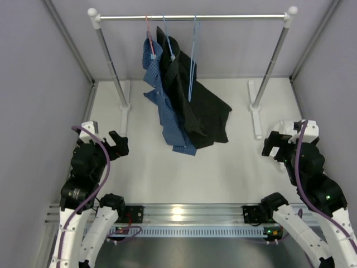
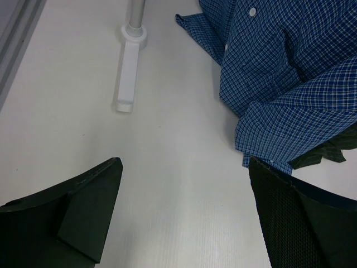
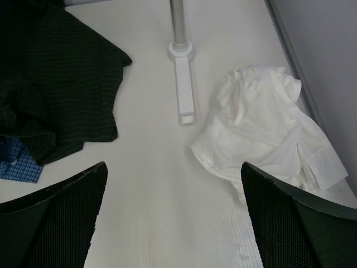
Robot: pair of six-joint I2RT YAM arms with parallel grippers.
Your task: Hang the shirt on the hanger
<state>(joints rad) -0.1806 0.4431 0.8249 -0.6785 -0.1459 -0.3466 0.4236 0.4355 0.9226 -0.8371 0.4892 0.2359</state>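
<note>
White tabletop (image 1: 234, 167), grey walls on three sides. Near edge: aluminium rail (image 1: 189, 212) with both arm bases.

Left gripper (image 2: 183, 167): jaws wide apart, nothing between them, hovering over bare table at the left. The blue checked shirt (image 2: 290, 72) has its hem just ahead and to its right. The left rack foot (image 2: 127, 78) is further out.

Right gripper (image 3: 173, 167): jaws wide apart, holding nothing, over bare table at the right.

The shirt (image 3: 262, 128), white, is crumpled in a heap on the table ahead and right of the right gripper. It sits just beside the right rack foot (image 3: 184, 84), up against the right wall edge. In the top view the right arm hides it.

The black shirt (image 3: 50, 72) trails onto the table left of that foot, overlapping the checked one.

At the back, the rack rail (image 1: 234, 17) carries three hangers. The red hanger (image 1: 148, 28) holds the checked shirt and a blue hanger (image 1: 165, 33) holds the black shirt. The hanger (image 1: 193, 56), light-blue wire, is rightmost and bare, its lower part in front of the black fabric. It is well apart from the white shirt.
</note>
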